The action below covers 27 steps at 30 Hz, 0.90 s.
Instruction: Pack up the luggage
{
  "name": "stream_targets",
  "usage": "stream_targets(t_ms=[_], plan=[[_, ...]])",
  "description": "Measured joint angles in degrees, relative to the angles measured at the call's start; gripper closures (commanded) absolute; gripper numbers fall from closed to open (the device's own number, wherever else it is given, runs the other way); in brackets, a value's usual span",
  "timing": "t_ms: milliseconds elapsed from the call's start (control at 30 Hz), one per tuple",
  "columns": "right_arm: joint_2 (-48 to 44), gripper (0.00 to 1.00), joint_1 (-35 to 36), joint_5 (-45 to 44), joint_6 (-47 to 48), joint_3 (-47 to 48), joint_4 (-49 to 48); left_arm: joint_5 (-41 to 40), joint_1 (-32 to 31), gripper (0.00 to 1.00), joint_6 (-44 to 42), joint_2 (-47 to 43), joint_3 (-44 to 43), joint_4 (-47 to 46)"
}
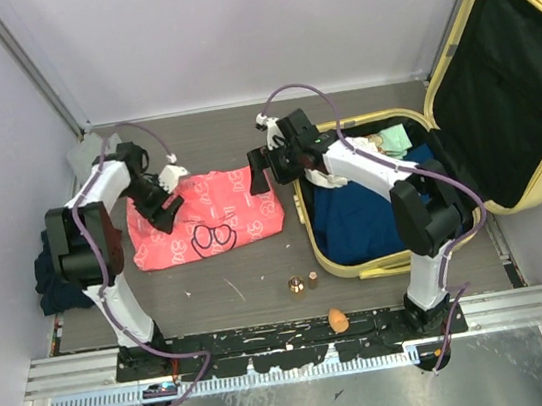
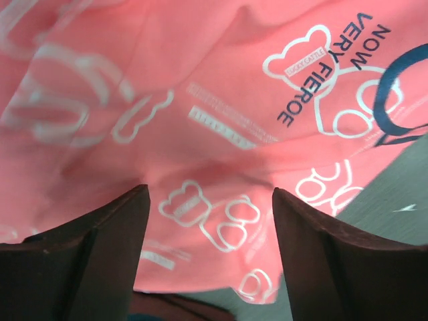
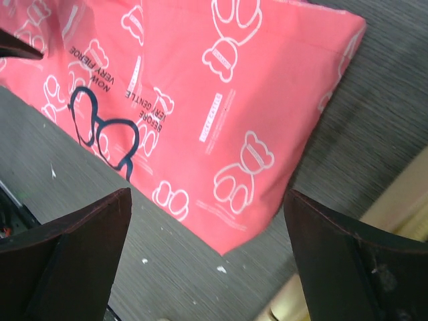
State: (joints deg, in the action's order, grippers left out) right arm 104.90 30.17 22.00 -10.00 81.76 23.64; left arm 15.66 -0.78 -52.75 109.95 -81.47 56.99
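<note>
Top external view is showing the luggage (image 1: 512,88) lying open on the table (image 1: 261,275), right side, navy clothes (image 1: 354,217) inside. Left gripper (image 2: 210,194) is hovering over the pink cloth (image 2: 221,100), jaws spread, holding nothing. Right gripper (image 3: 207,194) is gaping wide above the cloth's corner, also empty.

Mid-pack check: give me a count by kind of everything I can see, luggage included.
Suitcases: 1, the open luggage
Garments: 6, pink garment on the table, navy garment, green garment and white garment inside the luggage, dark pile and grey cloth at far left
Small items: 3, two copper pieces, one orange piece
Total: 10
</note>
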Motion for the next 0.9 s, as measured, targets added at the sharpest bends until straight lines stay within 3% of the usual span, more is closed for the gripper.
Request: stream_targets(t_ms=[167,400,600,900], plan=[[4.5,0.00,2.1,-3.2,-5.7,3.1,-1.6,7.0,5.9,0.06,10.1,-6.4,0.8,0.0],[10.4,0.00,5.2,-13.2,-12.2,6.8,-0.8,11.6,17.7,0.02,27.7,-19.3,10.2,-1.6],[14.5,0.00,7.6,-23.6,-15.7,8.3,1.9,11.2,22.5,0.01,34.2,-17.7,13.6,-3.6],[18.2,0.00,7.9,-26.0,-16.7,10.8,3.5,11.7,22.4,0.03,39.6,-9.0,12.7,-8.0]])
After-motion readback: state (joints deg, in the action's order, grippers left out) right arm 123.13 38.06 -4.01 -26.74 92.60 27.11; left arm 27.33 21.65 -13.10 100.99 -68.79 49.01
